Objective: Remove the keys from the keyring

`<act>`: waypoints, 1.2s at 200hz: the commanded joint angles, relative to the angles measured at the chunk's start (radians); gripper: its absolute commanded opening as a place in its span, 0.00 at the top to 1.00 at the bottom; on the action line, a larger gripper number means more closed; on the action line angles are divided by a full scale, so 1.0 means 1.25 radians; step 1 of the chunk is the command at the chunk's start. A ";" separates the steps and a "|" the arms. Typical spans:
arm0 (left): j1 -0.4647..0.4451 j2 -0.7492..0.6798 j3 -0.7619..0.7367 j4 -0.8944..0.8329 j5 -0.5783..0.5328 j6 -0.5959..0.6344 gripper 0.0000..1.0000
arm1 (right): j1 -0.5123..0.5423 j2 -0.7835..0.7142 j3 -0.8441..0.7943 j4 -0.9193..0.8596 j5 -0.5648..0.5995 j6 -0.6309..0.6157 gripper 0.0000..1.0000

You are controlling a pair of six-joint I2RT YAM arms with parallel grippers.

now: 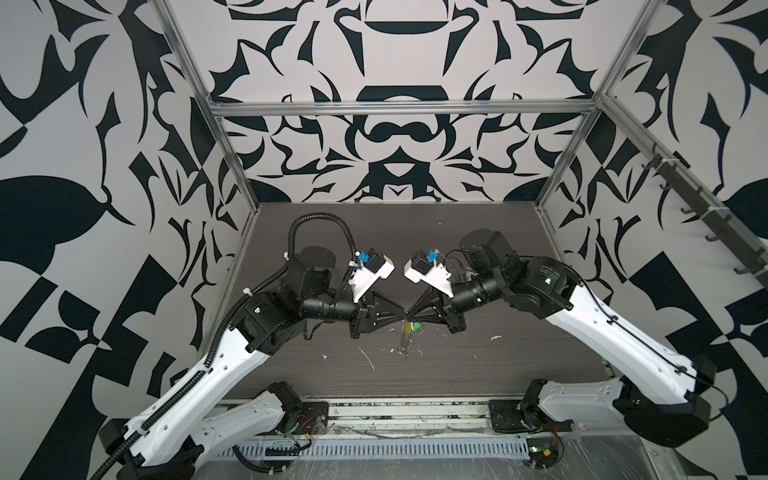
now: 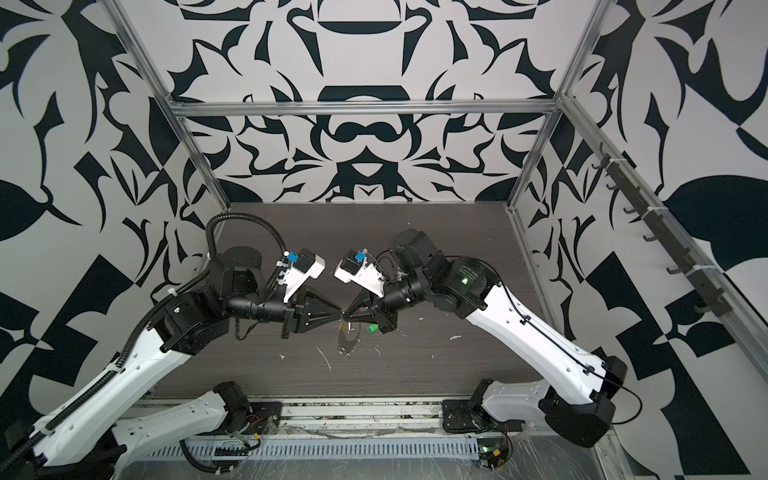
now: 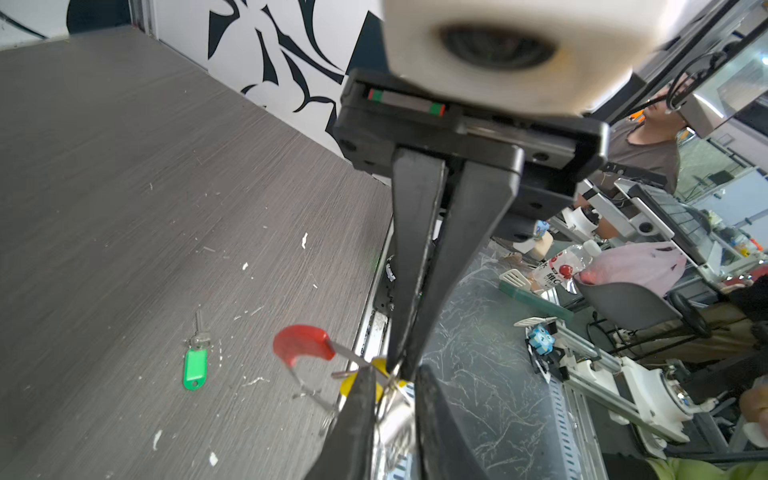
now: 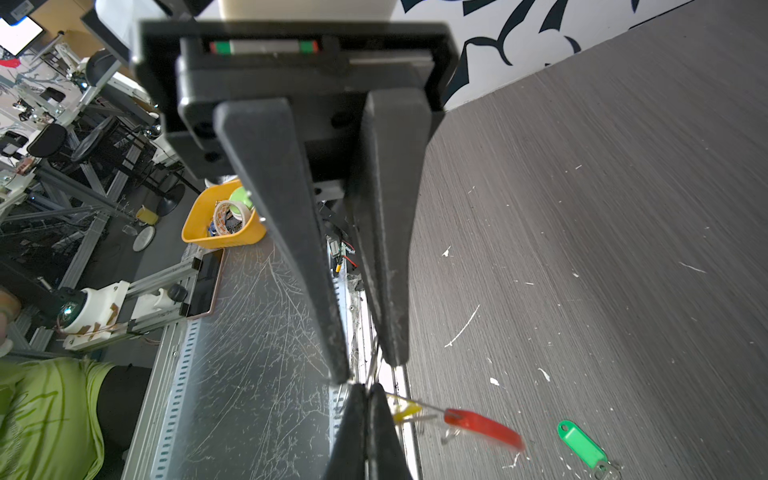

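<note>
Black-and-white patterned walls box in a dark wood-grain table (image 1: 457,365) flecked with white scraps. In both top views my left gripper (image 1: 400,312) and right gripper (image 1: 412,318) meet tip to tip above the table's front half, midway between its side edges. The keyring (image 1: 404,343) dangles blurred beneath them, and the green tag (image 2: 371,329) lies on the table just beside it, under my right gripper.

From the left wrist, one green tag (image 3: 194,370) lies flat and well apart from the keyring, so I judge that key done. One yellow tag (image 3: 379,364) sits on the wire beside the red sleeve (image 3: 303,340), aloft between my tips; that one is left to do. My right jaws are pressed together, seemingly on the keyring's wire.

From the right wrist, my left jaws stand a narrow gap apart around thin metal near the yellow tag (image 4: 402,409); whether they touch it I cannot tell. The count is two keys, one keyring and two grippers.
</note>
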 commanded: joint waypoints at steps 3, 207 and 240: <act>0.002 0.008 0.031 -0.020 0.035 0.017 0.81 | 0.004 -0.006 0.034 0.011 -0.012 -0.014 1.00; 0.002 -0.009 -0.032 0.118 0.033 -0.032 1.00 | 0.008 -0.050 -0.031 0.173 0.024 0.059 1.00; 0.004 -0.077 -0.103 0.250 -0.047 -0.061 1.00 | 0.007 -0.124 -0.129 0.303 0.110 0.103 0.68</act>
